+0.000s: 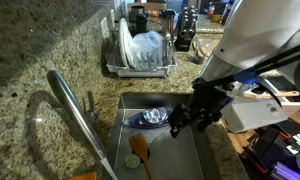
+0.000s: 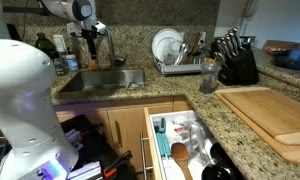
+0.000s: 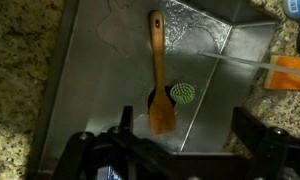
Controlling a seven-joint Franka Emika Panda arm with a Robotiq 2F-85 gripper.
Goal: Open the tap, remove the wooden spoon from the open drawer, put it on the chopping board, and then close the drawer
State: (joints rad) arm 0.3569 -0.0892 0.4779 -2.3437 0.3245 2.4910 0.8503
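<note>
You are on the first step, opening the tap (image 1: 78, 118). Your end effector (image 1: 182, 116) hangs over the sink (image 1: 185, 157) with its fingers spread wide, holding nothing. The tap stands to its left, well apart. Bring the end effector slowly across to the tap's base and push the small lever softly, not the spout. The tap is a long, curved, shiny grey metal tube, slanting over the sink.

An exterior view is looking closely down over the sink (image 1: 180, 155) toward the back-edge dish rack (image 1: 140, 70); an exterior view is facing both from beyond the front edge; the wrist view is looking straight down.
</note>
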